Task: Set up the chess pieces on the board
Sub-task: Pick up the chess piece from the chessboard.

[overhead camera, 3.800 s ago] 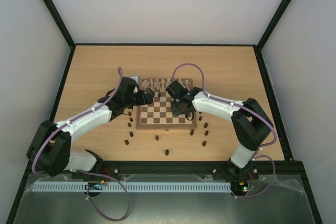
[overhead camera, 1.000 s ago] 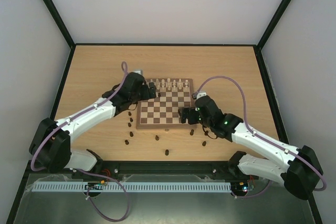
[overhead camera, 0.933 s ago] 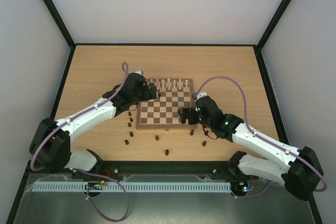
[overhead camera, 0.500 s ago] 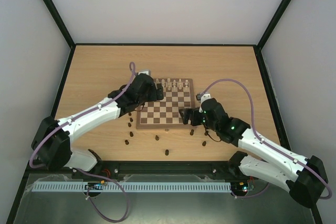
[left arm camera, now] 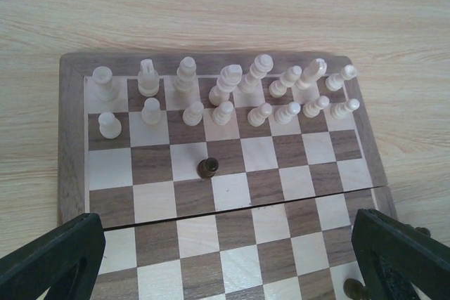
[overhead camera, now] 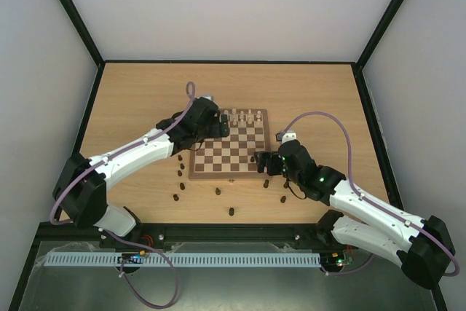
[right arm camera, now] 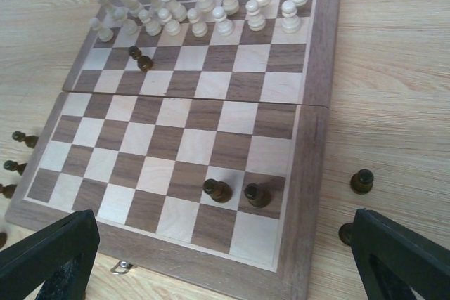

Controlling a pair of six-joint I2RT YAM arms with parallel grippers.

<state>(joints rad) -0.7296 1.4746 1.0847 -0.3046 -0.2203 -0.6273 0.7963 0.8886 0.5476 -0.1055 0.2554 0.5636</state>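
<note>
Since a few seconds back the right pincer (right arm camera: 225, 226) has been drawing away from the middle of the board (overhead camera: 227, 159) and is now hanging over its near right corner. The left pincer (left arm camera: 228, 226) is reaching further in over the far left corner. Both are standing with their fingers spread wide and nothing between them.

The board is lying square on the table (overhead camera: 131, 100), under both pincers. It is showing brown and cream checks inside a mid-brown frame, with a fold seam running across the middle. The right wrist view is showing the small clasp (right arm camera: 121, 266) on the front edge, just inside that pincer's left finger.

Sixteen cream pieces (left arm camera: 223, 112) are standing in two rows of eight along the edge farthest ahead of the left pincer. A lone dark piece (left arm camera: 207, 168) is standing one row nearer, straight ahead between the left fingers; in the top view that arm is hiding it. The dark pair (right arm camera: 216, 190) is sitting side by side just ahead of the right pincer, between its fingers.

Loose dark pieces (overhead camera: 180, 167) are dotting the table to either side of the pincers and behind them. From above they are tiny dots, so I am counting nine or so, with others possibly hiding under the right arm.
</note>
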